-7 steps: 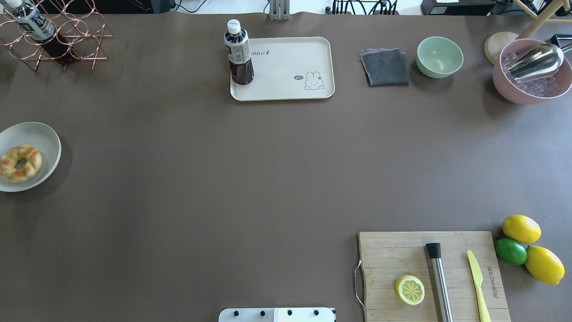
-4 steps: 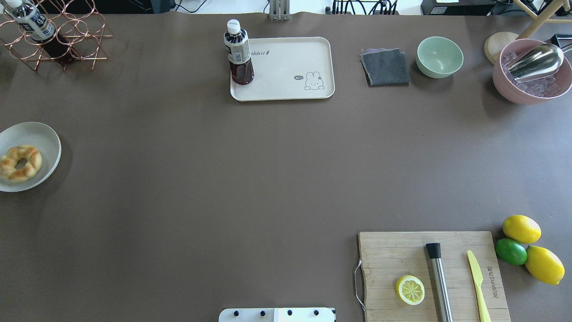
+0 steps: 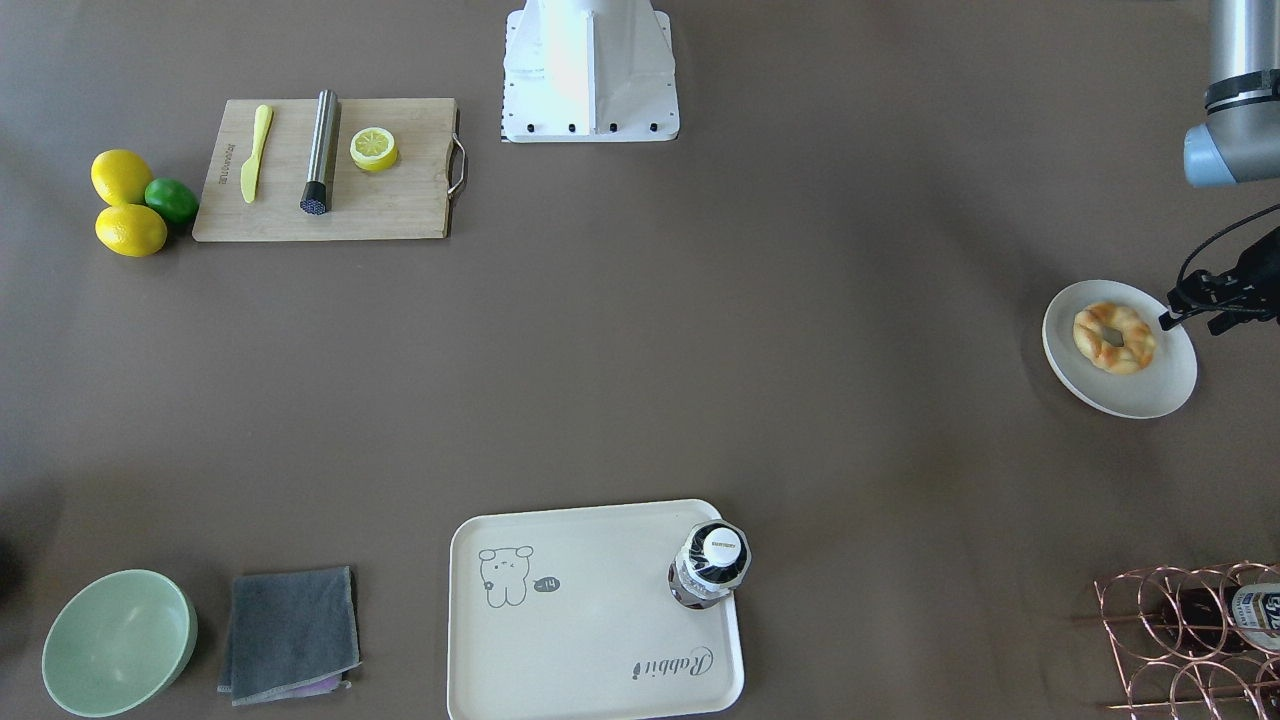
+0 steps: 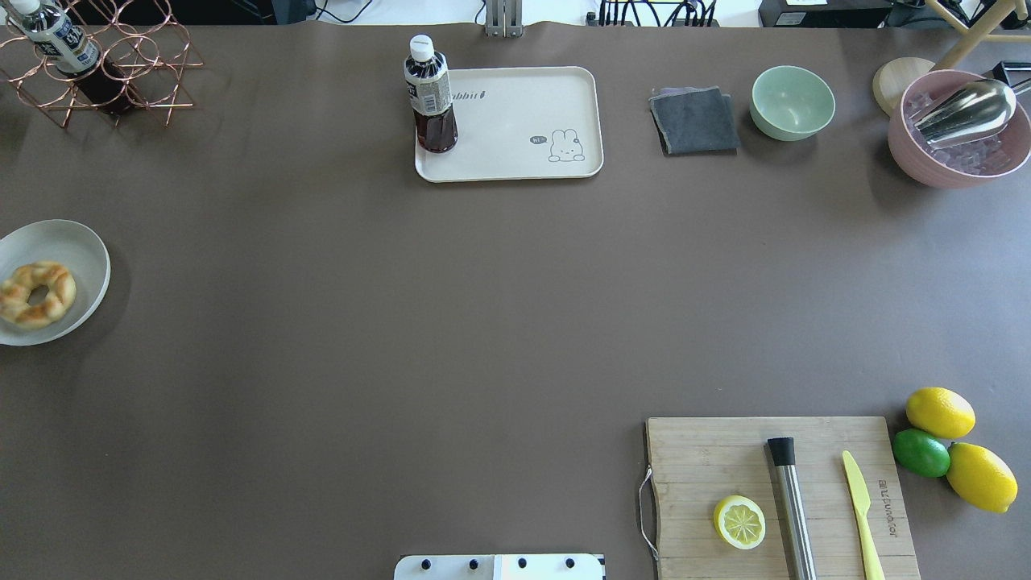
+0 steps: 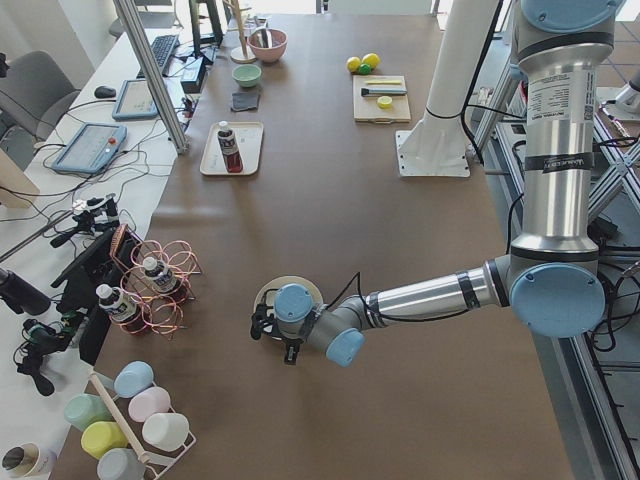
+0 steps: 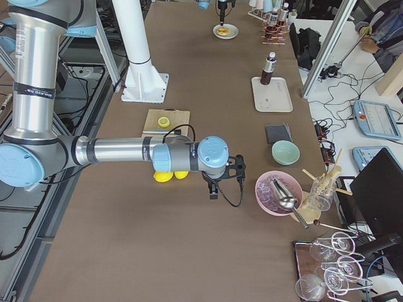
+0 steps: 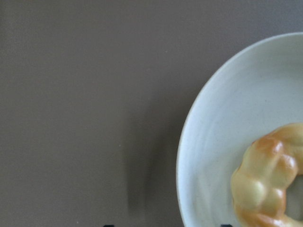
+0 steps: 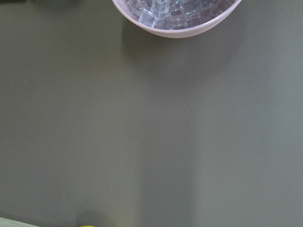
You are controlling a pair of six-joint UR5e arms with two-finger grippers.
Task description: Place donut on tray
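The donut (image 4: 36,294), a twisted golden ring, lies on a round white plate (image 4: 80,258) at the table's left edge; it also shows in the front view (image 3: 1114,338) and the left wrist view (image 7: 267,179). The cream tray (image 4: 515,121) with the rabbit drawing sits at the far middle, also in the front view (image 3: 590,640). My left gripper (image 3: 1185,305) hovers over the plate's outer rim, beside the donut and apart from it. Its dark tips show wide apart at the left wrist view's bottom edge. My right gripper (image 6: 217,182) shows in the right side view, near the pink bowl; I cannot tell its state.
A dark drink bottle (image 4: 429,97) stands on the tray's left end. A copper wire rack (image 4: 105,64) holds a bottle at far left. A grey cloth (image 4: 694,121), green bowl (image 4: 792,102) and pink ice bowl (image 4: 958,129) line the far right. A cutting board (image 4: 781,495) with a lemon half is near right.
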